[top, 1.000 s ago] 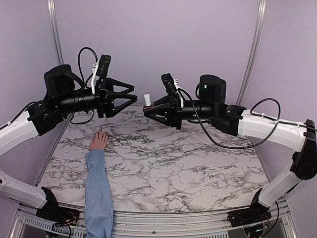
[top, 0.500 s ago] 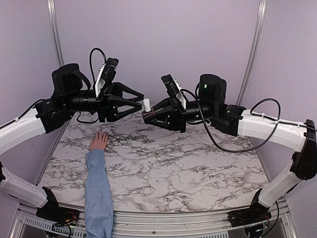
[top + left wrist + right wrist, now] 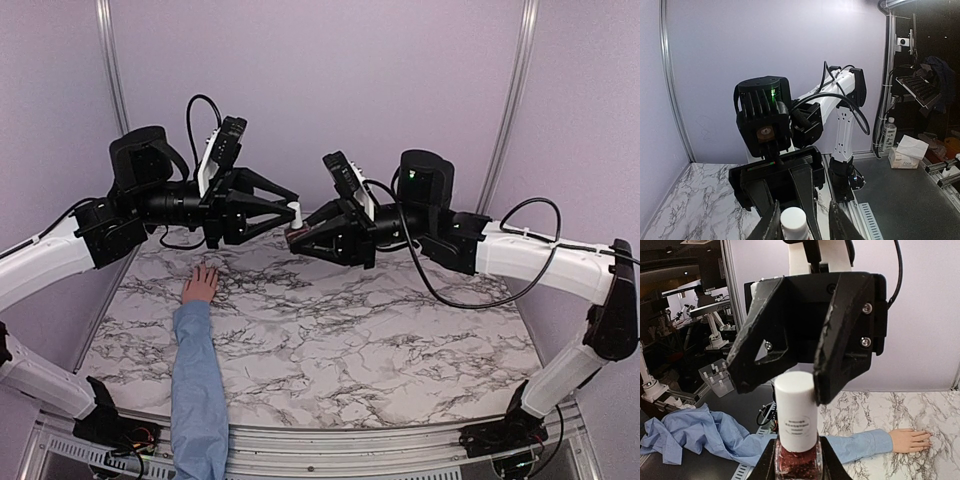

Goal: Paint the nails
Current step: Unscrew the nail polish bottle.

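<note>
White arms (image 3: 45,262) with black joints trail looping black cables (image 3: 470,297); green light (image 3: 414,176) glows centre right; silver screws (image 3: 864,308) dot black fingers (image 3: 845,335) of the left gripper (image 3: 785,390).

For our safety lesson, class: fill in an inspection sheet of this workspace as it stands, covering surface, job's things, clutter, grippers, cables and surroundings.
Surface: marble-pattern table; no spills seen.
Job's things: model hand flat on the table, in a light blue sleeve; nails too small to inspect; nail polish bottle, white cap on, held in the air.
Clutter: none on the table; tissue pack, bottle and tub of small bottles beside it.
Grippers: right gripper shut on the bottle; left gripper open, jaws either side of the cap.
Cables: black cables loop off both wrists, away from the jaws.
Surroundings: lilac walls; blue cloth beside the table.
</note>
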Motion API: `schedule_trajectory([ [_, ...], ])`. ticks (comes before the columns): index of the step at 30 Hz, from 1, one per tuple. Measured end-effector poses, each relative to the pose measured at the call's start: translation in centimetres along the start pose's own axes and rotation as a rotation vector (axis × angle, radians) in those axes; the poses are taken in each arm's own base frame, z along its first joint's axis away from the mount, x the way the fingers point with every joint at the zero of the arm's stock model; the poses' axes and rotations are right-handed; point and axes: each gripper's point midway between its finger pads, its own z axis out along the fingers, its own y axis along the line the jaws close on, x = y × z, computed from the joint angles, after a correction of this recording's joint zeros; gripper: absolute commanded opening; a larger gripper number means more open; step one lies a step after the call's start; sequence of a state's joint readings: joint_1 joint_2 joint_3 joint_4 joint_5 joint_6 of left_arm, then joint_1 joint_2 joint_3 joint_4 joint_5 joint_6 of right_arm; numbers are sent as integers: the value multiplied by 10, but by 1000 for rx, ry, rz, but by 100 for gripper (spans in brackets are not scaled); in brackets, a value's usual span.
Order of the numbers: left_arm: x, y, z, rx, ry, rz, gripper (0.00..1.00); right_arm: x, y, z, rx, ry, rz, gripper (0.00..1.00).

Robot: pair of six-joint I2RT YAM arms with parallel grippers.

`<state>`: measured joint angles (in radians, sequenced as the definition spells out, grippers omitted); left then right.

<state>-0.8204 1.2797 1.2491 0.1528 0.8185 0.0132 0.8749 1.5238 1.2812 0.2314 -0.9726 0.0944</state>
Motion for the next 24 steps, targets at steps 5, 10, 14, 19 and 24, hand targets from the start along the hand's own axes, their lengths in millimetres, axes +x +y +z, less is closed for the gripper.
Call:
schedule_trajectory([
  [5,0,0,7,-7,14,29,18,-2,3,1,-18,-3,4,0],
  [10,2,2,8,-27,22,35,3,-3,3,1,-20,-4,0,0],
  [14,2,7,10,-67,21,32,0,-4,-1,-1,-2,-9,-2,0],
  [19,0,23,10,-185,20,18,0,-7,-16,-6,86,-21,-20,0],
  [24,-2,44,7,-333,5,-6,0,-11,-38,-11,228,-34,-43,0],
])
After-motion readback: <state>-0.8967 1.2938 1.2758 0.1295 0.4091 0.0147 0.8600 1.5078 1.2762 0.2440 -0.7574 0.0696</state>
